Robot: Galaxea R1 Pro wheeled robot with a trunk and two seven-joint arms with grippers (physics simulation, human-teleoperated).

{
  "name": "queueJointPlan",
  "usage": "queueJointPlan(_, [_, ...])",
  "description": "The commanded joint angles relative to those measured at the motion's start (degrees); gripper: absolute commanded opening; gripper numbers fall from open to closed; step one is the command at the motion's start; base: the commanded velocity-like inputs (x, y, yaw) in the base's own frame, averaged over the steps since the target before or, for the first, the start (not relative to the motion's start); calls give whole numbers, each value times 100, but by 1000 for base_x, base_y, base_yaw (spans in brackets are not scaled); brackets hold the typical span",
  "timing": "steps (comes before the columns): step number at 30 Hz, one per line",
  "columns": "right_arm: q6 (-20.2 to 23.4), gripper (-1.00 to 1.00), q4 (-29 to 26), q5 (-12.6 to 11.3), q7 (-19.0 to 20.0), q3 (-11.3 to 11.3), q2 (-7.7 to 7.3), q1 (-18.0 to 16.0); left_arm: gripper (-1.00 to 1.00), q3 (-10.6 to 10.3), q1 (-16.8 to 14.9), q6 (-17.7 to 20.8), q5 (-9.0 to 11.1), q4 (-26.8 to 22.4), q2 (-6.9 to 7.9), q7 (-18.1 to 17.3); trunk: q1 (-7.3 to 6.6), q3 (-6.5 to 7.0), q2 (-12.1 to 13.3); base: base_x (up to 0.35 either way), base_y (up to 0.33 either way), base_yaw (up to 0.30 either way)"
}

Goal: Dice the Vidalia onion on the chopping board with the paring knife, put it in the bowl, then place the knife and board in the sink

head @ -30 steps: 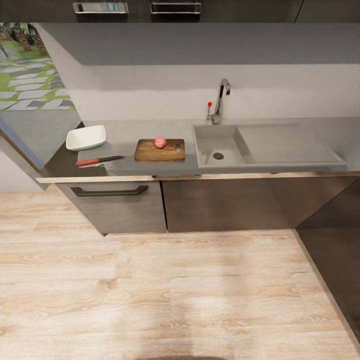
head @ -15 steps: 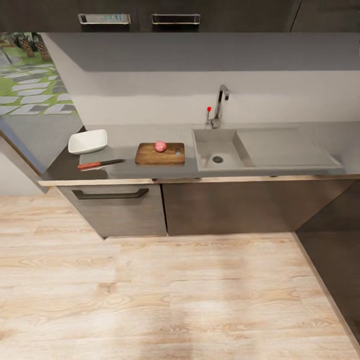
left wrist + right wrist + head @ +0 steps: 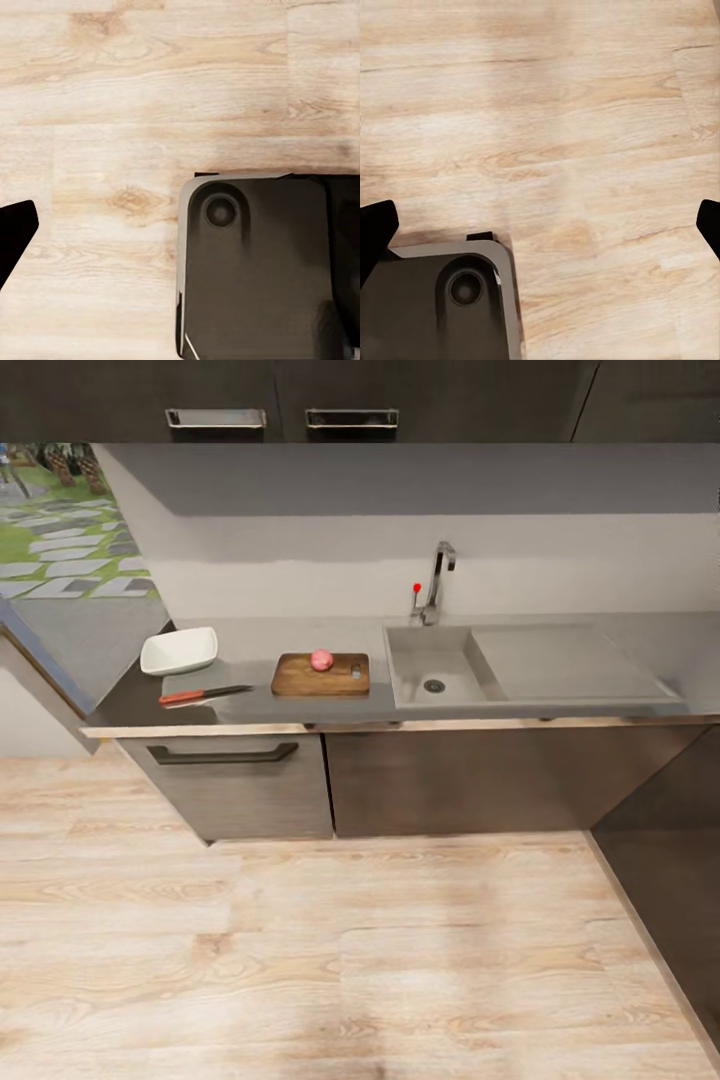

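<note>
Since the earlier frames, the whole head view has shifted: the counter is seen a little farther away and lower in the picture, so the camera has moved, while the things on the counter have kept their places.

From the head camera, the grey countertop (image 3: 255, 645) is seen over dark cabinets (image 3: 400, 780). The onion (image 3: 321, 660) lies on the chopping board (image 3: 320, 676), near its far edge. The board lies flat just beside the sink (image 3: 440, 665), on its left. The knife (image 3: 203, 694) lies on the countertop to the left of the board, apart from it, with the blade pointing toward the board. The white bowl (image 3: 179, 650) stands behind the knife, near the left end of the counter. A chrome tap (image 3: 438, 578) with a red knob (image 3: 417, 588) stands behind the sink. A pale wooden floor (image 3: 330, 950) is seen in front.

From the left wrist camera, the wooden floor and a dark part of the robot base (image 3: 259, 262) are seen. One dark fingertip (image 3: 13, 232) is at the edge; it cannot be told whether the jaws are apart.

From the right wrist camera, two dark fingertips (image 3: 375, 229) are seen at opposite edges, so the jaws of the right gripper (image 3: 540, 225) are wide apart, with nothing between them but floor.
</note>
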Motion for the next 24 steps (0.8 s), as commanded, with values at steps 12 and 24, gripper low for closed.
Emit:
queueJointPlan(12, [-7, 100, -8, 4, -30, 13, 14, 3, 100, -49, -2, -13, 21, 26, -19, 51, 4, 101, -9, 0, 0, 55])
queueJointPlan(24, [-7, 100, -8, -4, -30, 10, 7, 3, 100, -49, -1, -5, 22, 26, -20, 51, 4, 210, -9, 0, 0, 70])
